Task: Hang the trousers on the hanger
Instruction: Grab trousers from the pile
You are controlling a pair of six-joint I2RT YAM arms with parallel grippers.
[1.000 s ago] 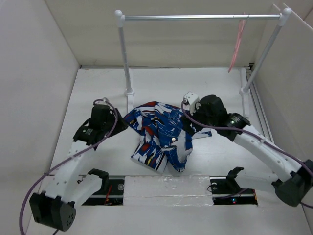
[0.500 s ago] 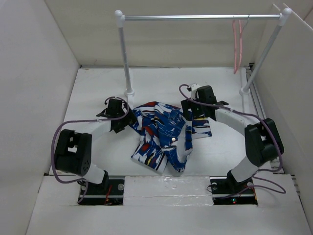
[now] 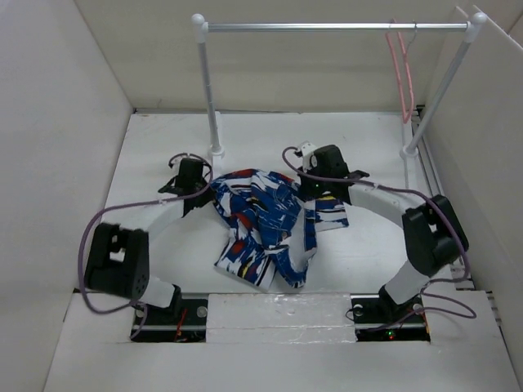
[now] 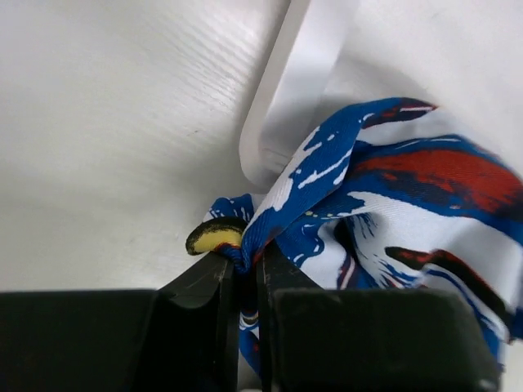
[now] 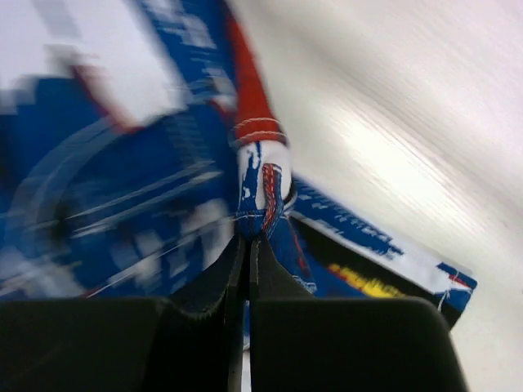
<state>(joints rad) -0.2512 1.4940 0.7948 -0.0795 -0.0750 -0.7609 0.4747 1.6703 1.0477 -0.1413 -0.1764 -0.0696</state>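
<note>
The trousers (image 3: 265, 224), blue and white with red, black and yellow streaks, lie crumpled in the middle of the table. My left gripper (image 3: 198, 198) is shut on their left edge; the left wrist view shows a fold of trousers (image 4: 359, 196) pinched between its jaws (image 4: 245, 265). My right gripper (image 3: 315, 194) is shut on their upper right edge, and in the blurred right wrist view a stitched hem of the trousers (image 5: 261, 188) is clamped in that gripper (image 5: 248, 241). The pink hanger (image 3: 400, 69) hangs from the rail's right end.
A silver rail (image 3: 327, 28) on two white posts (image 3: 208, 90) spans the back of the table. The left post's flat white foot (image 4: 282, 90) lies right beside my left gripper. White walls enclose the table on three sides.
Both grippers went from open to shut on the trousers' edges. Each arm has come down and moved a little toward the back of the table. The fabric is spread about as wide as before. The hanger has swung.
</note>
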